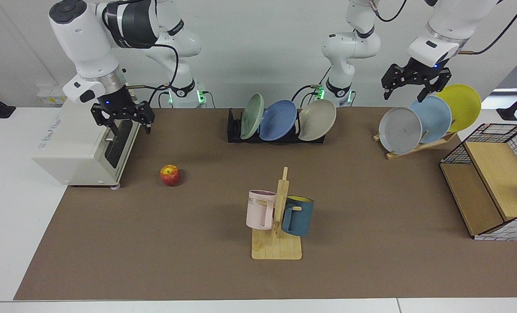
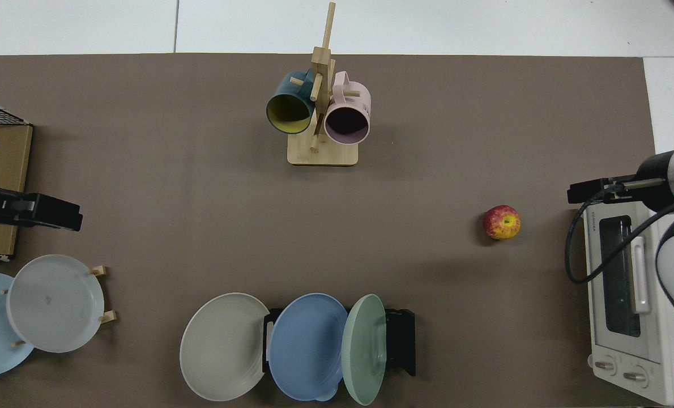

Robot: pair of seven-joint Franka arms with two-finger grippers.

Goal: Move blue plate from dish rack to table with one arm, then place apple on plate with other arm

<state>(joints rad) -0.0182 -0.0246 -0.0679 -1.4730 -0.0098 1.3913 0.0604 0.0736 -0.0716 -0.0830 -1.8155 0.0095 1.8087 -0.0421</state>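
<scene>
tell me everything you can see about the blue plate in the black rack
The blue plate is round, shallow and matte periwinkle, with faint concentric rings on its face. It stands tilted on edge in the middle slot of the dish rack, between a green plate and a beige plate, overlapping both in the facing view. No gripper is near it.

I see my right gripper (image 1: 123, 121) hanging raised at the facing view's left, wrist pointing down, fingers spread apart. My left gripper (image 1: 408, 89) hangs high at that view's right, tilted slightly, fingers likewise apart.
</scene>
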